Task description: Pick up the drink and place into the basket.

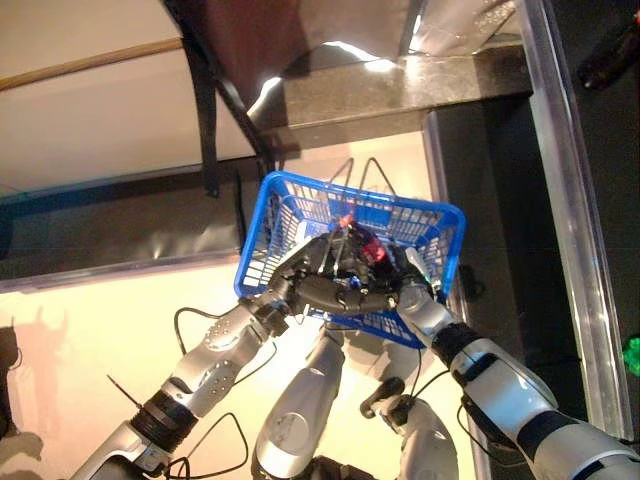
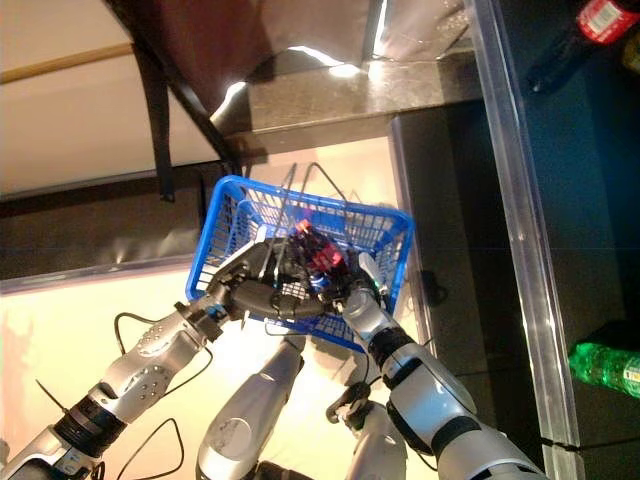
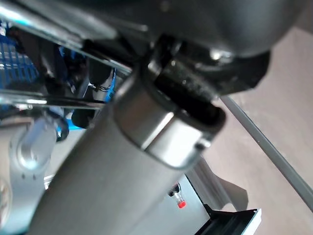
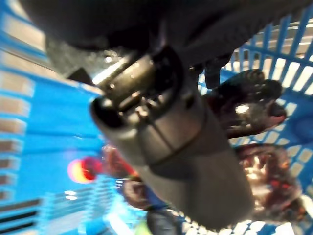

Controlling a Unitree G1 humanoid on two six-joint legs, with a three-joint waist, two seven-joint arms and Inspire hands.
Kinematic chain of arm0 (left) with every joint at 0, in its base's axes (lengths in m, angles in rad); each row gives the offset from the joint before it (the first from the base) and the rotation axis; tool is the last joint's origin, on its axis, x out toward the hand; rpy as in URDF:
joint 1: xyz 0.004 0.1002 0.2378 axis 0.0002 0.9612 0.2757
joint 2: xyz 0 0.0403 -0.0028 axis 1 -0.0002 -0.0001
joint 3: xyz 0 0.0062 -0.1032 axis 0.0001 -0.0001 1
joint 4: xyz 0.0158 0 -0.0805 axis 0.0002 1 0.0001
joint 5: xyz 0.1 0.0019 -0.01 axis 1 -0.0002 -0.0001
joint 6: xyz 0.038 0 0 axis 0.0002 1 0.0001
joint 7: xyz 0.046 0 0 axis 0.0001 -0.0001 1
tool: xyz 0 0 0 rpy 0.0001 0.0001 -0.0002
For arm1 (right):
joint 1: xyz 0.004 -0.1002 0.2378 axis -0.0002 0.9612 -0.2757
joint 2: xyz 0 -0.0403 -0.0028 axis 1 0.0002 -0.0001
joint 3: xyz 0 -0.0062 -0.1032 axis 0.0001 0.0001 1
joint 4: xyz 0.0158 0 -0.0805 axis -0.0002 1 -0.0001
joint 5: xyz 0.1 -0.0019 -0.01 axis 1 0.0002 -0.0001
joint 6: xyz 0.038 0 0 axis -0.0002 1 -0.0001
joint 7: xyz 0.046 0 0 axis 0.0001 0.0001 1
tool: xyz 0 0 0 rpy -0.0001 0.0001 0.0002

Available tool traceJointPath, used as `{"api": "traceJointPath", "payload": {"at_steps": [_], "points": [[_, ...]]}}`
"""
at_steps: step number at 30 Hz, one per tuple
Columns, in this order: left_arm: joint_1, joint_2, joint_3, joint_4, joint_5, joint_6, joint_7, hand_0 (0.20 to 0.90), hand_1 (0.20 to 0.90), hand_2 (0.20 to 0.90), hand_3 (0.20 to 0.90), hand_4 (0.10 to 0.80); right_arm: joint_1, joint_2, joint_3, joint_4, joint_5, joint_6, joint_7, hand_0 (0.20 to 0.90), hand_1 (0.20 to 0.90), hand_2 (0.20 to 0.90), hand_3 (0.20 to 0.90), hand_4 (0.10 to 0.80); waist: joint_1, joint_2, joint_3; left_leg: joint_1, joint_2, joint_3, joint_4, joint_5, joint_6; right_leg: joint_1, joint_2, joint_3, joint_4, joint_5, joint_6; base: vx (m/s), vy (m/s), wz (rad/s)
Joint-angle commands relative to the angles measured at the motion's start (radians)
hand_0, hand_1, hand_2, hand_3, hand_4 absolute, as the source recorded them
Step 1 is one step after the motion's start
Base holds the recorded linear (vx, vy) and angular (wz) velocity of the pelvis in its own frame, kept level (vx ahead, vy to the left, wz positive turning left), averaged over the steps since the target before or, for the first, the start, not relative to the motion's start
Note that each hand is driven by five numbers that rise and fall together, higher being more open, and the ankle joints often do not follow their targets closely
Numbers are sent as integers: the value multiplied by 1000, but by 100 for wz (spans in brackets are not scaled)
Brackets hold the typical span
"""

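Item: blue basket (image 1: pixel 440 215), held up in front of you, wire handles at its far rim.

Item: drink (image 1: pixel 364 246), a dark bottle with a red cap and red label, lay inside the basket's near half, low among the mesh.

Item: right hand (image 1: pixel 413 287), at the near rim; its fingers (image 4: pixel 244 100) spread open by the bottle, apparently releasing it, though the thumb blocked most of the contact.

Item: left hand (image 1: pixel 305 268), at the basket's near-left rim. You could not tell whether it gripped the rim or handles; its wrist view showed mostly forearm.

Risk, as a judgement: if your left hand's hold was loose, letting go of the bottle could tip the basket. Withdrawing spread fingers might snag the mesh or drag the drink back out.

Also noted: a green bottle (image 2: pixel 605 365) far right, cut off.
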State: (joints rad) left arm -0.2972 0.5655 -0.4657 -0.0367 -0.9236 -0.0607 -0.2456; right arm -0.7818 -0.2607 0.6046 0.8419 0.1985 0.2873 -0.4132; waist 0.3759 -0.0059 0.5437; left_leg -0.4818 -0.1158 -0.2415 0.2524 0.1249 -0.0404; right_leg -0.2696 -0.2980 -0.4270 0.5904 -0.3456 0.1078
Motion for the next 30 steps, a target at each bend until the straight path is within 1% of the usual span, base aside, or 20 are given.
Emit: {"api": "traceJointPath", "payload": {"at_steps": [1, 3, 5, 6, 7, 8, 10, 12, 17, 18, 20, 21, 22, 23, 25, 26, 27, 28, 29, 30], "points": [[-153, -149, 232, -588, -99, -472, -148, 300, 300, 300, 200, 100, -53, -131, -19, -134, -49, 56, -127, 900, 900, 900, 900, 800, -19, 26, -24, 91, 42, 40, 37, -139, 39, -59, -12, 29, -18, 223, 7, -13, 0, -9], [-135, -149, 240, -587, -93, -483, -142, 300, 300, 300, 200, 100, -35, -139, -35, -189, -65, 62, -132, 900, 900, 900, 900, 800, -23, 23, -24, 92, 43, 43, 38, -141, 38, -59, -11, 33, -18, 224, 8, -1, -8, -13], [-89, -158, 267, -582, -101, -490, -140, 300, 300, 300, 200, 100, 2, -152, -71, -323, -108, 85, -121, 900, 900, 900, 900, 800, -35, 17, -24, 97, 48, 49, 36, -144, 36, -57, -6, 40, -24, 220, 10, 12, -11, -18], [-80, -158, 273, -582, -104, -490, -142, 300, 300, 300, 200, 100, 12, -156, -78, -349, -114, 92, -117, 900, 900, 900, 900, 800, -36, 16, -24, 99, 48, 50, 36, -145, 36, -56, -5, 41, -24, 220, 10, -65, 27, -9], [-70, -159, 289, -583, -110, -493, -141, 300, 300, 300, 200, 100, 25, -166, -98, -405, -131, 99, -112, 900, 900, 900, 900, 800, -41, 16, -24, 82, 50, 54, 32, -121, 39, -68, -4, 29, -36, 242, 0, -70, 28, -10], [-58, -158, 299, -582, -118, -497, -139, 300, 300, 300, 200, 100, 39, -171, -110, -449, -151, 110, -105, 900, 900, 900, 900, 800, -45, 14, -24, 85, 52, 56, 29, -122, 38, -67, -2, 32, -39, 242, 0, -75, 30, -18], [-7, -158, 346, -582, -149, -509, -154, 300, 300, 300, 200, 100, 104, -191, -158, -608, -217, 147, -82, 900, 900, 900, 900, 800, -61, 6, -24, 91, 56, 63, 24, -123, 36, -64, 8, 41, -50, 242, 2, -3, -2, -18], [11, -156, 363, -587, -160, -511, -155, 300, 300, 300, 200, 100, 136, -200, -182, -678, -242, 163, -74, 900, 900, 900, 900, 800, -66, 0, -24, 97, 58, 65, 19, -124, 35, -60, 12, 44, -57, 243, 3, 1, -16, -7], [58, -156, 416, -603, -141, -518, -98, 300, 300, 300, 200, 100, 236, -241, -268, -898, -266, 167, -47, 900, 900, 900, 900, 800, -86, -19, -24, 124, 66, 70, 3, -129, 34, -38, 24, 53, -72, 247, 8, 12, -41, -5], [73, -160, 438, -603, -137, -524, -75, 300, 300, 300, 200, 100, 269, -247, -299, -973, -269, 152, -28, 900, 900, 900, 900, 800, -92, -27, -24, 135, 68, 71, -2, -132, 33, -29, 28, 57, -76, 249, 10, 16, -50, -4], [75, -166, 444, -600, -108, -531, -39, 300, 300, 300, 200, 100, 287, -249, -313, -1032, -263, 123, -15, 900, 900, 900, 900, 800, -97, -34, -24, 145, 70, 72, -4, -135, 34, -20, 31, 62, -81, 252, 13, 20, -62, -6], [28, -187, 412, -585, 30, -540, 82, 300, 300, 300, 200, 100, 270, -226, -293, -1092, -252, 84, -10, 900, 900, 900, 900, 800, -110, -50, -24, 156, 76, 77, 2, -141, 35, -11, 40, 74, -81, 254, 15, 31, -68, -7], [15, -193, 402, -583, 75, -538, 124, 300, 300, 300, 200, 100, 264, -221, -288, -1104, -247, 76, -10, 900, 900, 900, 900, 800, -113, -53, -24, 159, 77, 78, 3, -142, 34, -9, 43, 76, -80, 253, 15, 23, -60, -11], [-25, -205, 379, -576, 186, -523, 229, 300, 300, 300, 200, 100, 246, -212, -276, -1137, -220, 58, -10, 900, 900, 900, 900, 800, -122, -61, -24, 164, 83, 82, 3, -137, 34, -4, 50, 80, -84, 259, 13, 36, -41, -12], [-98, -221, 342, -553, 360, -464, 408, 300, 300, 300, 200, 100, 229, -207, -253, -1187, -151, -4, -15, 900, 900, 900, 900, 800, -143, -79, -24, 190, 95, 96, 2, -139, 29, 18, 61, 96, -87, 257, 14, 27, -38, -19], [-146, -231, 328, -527, 452, -416, 511, 300, 300, 300, 200, 100, 236, -209, -250, -1214, -110, -51, 1, 900, 900, 900, 900, 800, -161, -87, -24, 209, 103, 105, -4, -137, 24, 33, 68, 107, -93, 255, 17, -6, -11, -27], [-156, -230, 328, -514, 488, -398, 556, 300, 300, 300, 200, 100, 250, -216, -254, -1235, -83, -91, 11, 900, 900, 900, 900, 800, -170, -89, -24, 220, 108, 111, -11, -136, 22, 41, 71, 111, -99, 252, 18, -11, -1, -30], [-133, -215, 349, -500, 464, -408, 563, 300, 300, 300, 200, 100, 281, -236, -273, -1256, -49, -141, 35, 900, 900, 900, 900, 800, -173, -87, -24, 231, 111, 116, -20, -134, 17, 51, 73, 112, -105, 246, 17, -2, 19, -20], [-78, -197, 407, -467, 353, -444, 495, 300, 300, 300, 200, 100, 339, -263, -310, -1283, -22, -194, 71, 900, 900, 900, 900, 800, -172, -80, -24, 253, 114, 123, -32, -137, 13, 66, 70, 115, -109, 233, 19, -17, 41, -23], [-54, -190, 440, -449, 277, -455, 449, 300, 300, 300, 200, 100, 368, -273, -330, -1297, -14, -223, 88, 900, 900, 900, 900, 800, -172, -74, -24, 260, 115, 124, -41, -127, 12, 72, 70, 114, -117, 238, 18, -7, 82, -31]]}}
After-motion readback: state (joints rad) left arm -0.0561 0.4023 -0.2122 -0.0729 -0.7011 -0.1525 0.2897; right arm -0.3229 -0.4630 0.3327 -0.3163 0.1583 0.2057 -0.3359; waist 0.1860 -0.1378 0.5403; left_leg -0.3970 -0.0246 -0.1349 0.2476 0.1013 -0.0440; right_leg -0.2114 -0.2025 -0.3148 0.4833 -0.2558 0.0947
